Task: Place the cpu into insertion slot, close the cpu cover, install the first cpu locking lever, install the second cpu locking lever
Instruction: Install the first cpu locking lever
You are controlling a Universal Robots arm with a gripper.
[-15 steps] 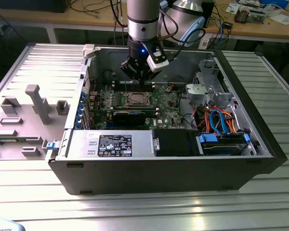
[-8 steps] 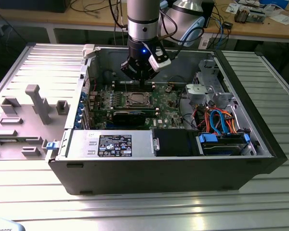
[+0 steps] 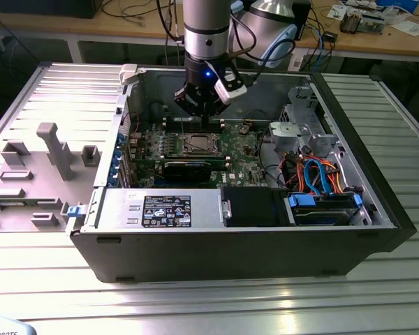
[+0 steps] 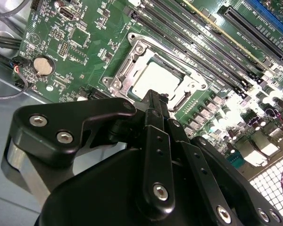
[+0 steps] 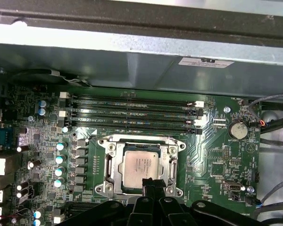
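Hunting for the cpu (image 5: 142, 165): which way does it lie from the gripper (image 5: 151, 181)?
— Just beyond and below the tips. It sits flat in the insertion slot (image 5: 137, 140) on the green motherboard (image 5: 217, 160), silver top up. In the first wrist view the tip overlaps the chip's nearest edge.
Any long axis to mind?
— None, it's square. Its edges run parallel to the memory slots (image 5: 132, 113), which lie on the far side of the socket from the gripper.
And the cpu cover (image 5: 114, 165)?
— Looks folded down, framing the chip through its window.
Fingers?
— Together, with nothing between them, judging by both wrist views.
The arm (image 3: 206, 31)?
— In the exterior view it stands upright over the open computer case (image 3: 265, 251), wrist pointing straight down, gripper hanging close above the socket
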